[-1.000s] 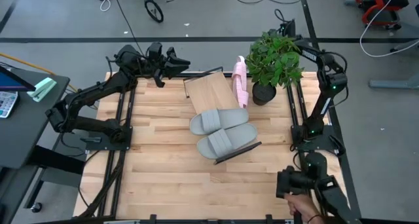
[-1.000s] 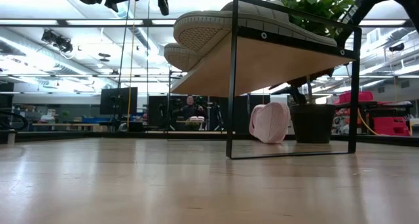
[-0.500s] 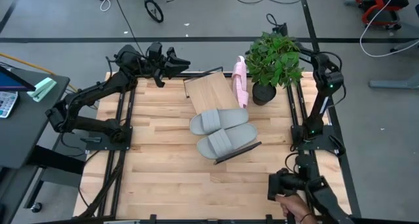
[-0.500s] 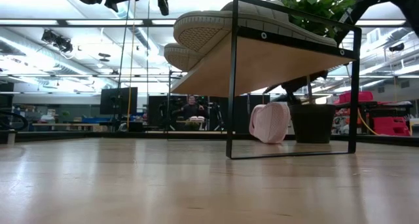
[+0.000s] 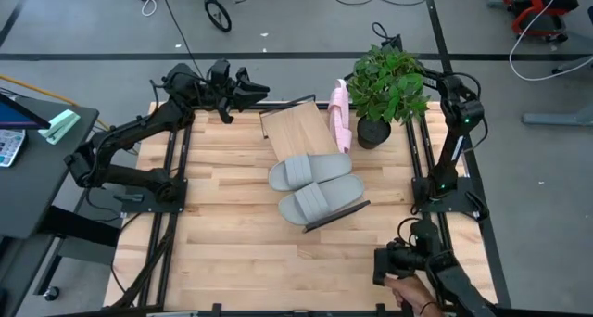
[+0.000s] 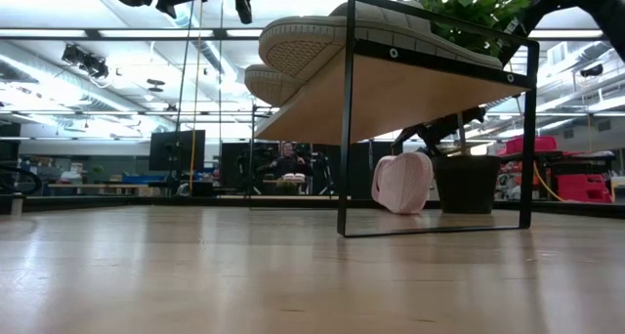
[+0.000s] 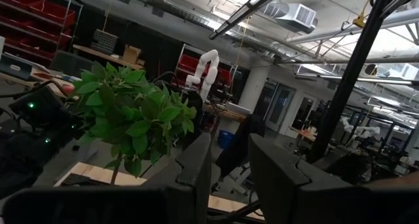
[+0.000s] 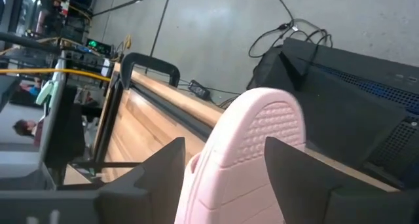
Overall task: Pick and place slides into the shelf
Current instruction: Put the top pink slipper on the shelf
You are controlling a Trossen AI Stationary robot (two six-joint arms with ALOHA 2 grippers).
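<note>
High view, potted plant (image 5: pixel 387 90) beside pink slide (image 5: pixel 340 116)

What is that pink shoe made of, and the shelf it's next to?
The pale pink slide sandal looks like soft matte foam or rubber: its sole has moulded little bumps and no shine. The flat light-wood shelf board shows wood grain, and its thin black frame looks like painted metal.

grey slides (image 5: pixel 312 185): flat on shelf (image 5: pixel 295 128) | pink slide (image 5: pixel 340 115): on edge beside shelf
</note>
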